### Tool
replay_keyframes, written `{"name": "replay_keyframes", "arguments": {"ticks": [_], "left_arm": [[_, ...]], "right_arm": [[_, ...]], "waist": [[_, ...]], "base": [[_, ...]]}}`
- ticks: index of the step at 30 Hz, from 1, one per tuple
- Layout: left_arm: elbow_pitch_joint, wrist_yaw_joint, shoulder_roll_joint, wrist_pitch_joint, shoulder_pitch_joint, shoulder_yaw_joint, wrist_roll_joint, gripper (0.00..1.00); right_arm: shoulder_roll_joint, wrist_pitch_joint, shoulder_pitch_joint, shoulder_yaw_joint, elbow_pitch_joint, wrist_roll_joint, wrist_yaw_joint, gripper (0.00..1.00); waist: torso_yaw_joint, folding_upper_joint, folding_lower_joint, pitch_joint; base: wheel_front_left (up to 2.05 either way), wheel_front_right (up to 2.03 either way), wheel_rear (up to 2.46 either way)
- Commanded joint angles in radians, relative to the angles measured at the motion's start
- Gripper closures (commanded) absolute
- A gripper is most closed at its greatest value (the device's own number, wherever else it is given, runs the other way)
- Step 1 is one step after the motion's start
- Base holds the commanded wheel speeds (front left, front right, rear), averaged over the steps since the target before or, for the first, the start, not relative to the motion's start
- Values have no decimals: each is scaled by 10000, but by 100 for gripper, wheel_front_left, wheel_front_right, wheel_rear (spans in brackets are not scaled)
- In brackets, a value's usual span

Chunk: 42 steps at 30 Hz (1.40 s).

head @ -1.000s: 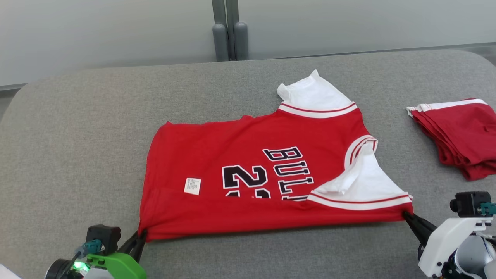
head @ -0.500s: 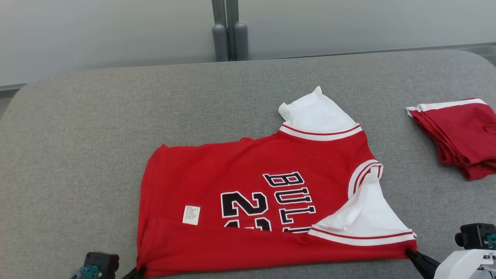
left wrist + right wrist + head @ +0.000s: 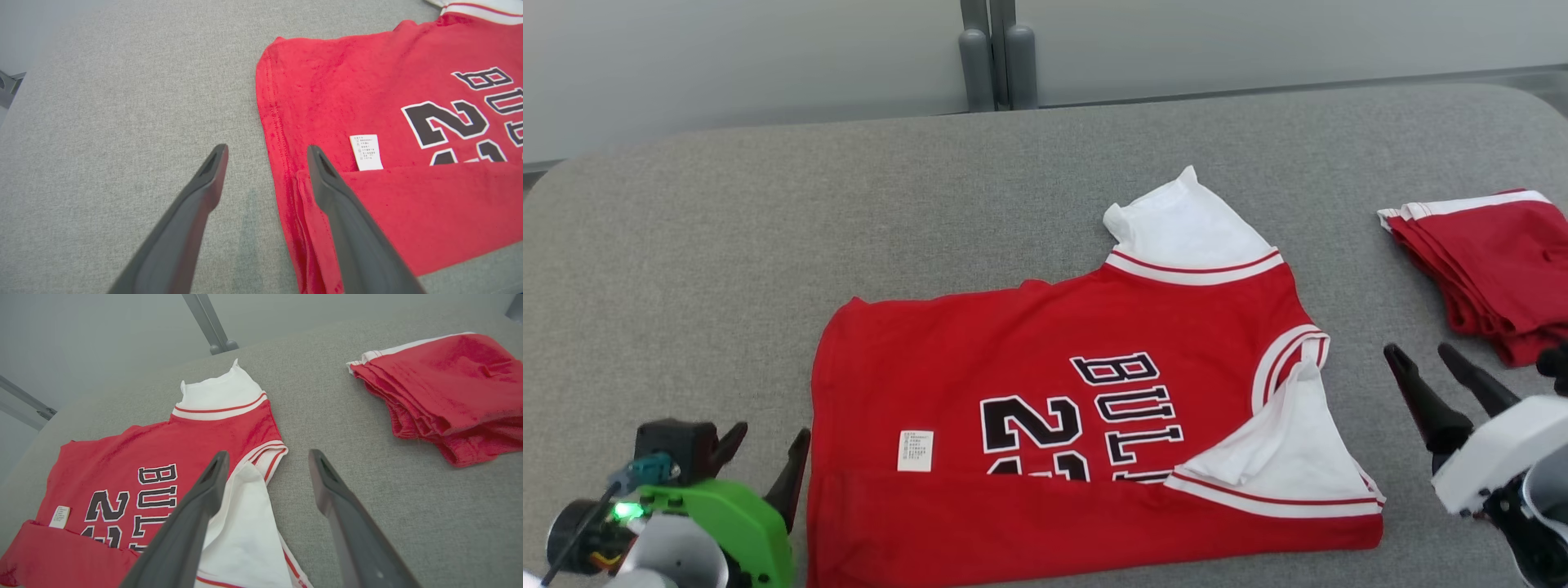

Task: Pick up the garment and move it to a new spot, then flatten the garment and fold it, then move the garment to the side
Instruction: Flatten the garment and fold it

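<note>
Both hands spread, empty: left hand [image 3: 771, 433] beside hem of red-and-white printed jersey [image 3: 1045, 367] on grey fabric surface [image 3: 727, 245], right hand [image 3: 1418, 351] near its sleeve. Right wrist view adds folded red stack [image 3: 449, 384]; fold hides number's bottom.

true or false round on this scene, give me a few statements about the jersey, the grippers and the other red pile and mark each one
1. The left gripper and the right gripper are both open and hold nothing. True.
2. The near edge of the jersey is folded up over the bottom of the number. True.
3. The white label lies on the grey surface beside the jersey. False: it sits on the jersey's red cloth, just above the fold.
4. The folded red pile rests on top of the jersey. False: it lies apart from the jersey, on the robot's right.
</note>
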Motion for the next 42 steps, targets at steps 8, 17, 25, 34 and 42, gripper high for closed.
{"name": "replay_keyframes", "arguments": {"ticks": [8,17,25,34,42], "left_arm": [[1278,-712,-940,463,-2703,-114,246,0],[3116,-1854,-2043,1075,-5175,-765,539,0],[4113,-2267,-2547,1099,-5968,-938,511,0],[3964,-2305,-2782,1095,-6418,-995,555,0],[3639,-2345,-2769,1121,-6348,-1051,465,0]], "right_arm": [[-379,-939,-3441,650,1701,-281,-6,0],[-1060,-771,-6519,2048,3964,-269,-6,0],[-1543,-634,-8377,3792,5614,194,-6,0],[-1844,-414,-9818,5069,7153,751,-8,0],[-1775,-744,-10250,5882,7956,1417,-8,0]], "waist": [[200,0,0,1565],[951,0,0,2881],[1317,0,0,3330],[1671,0,0,3836],[1736,0,0,3841]], "base": [[0,0,0],[0,0,0],[0,0,0],[0,0,0],[0,0,0]]}}
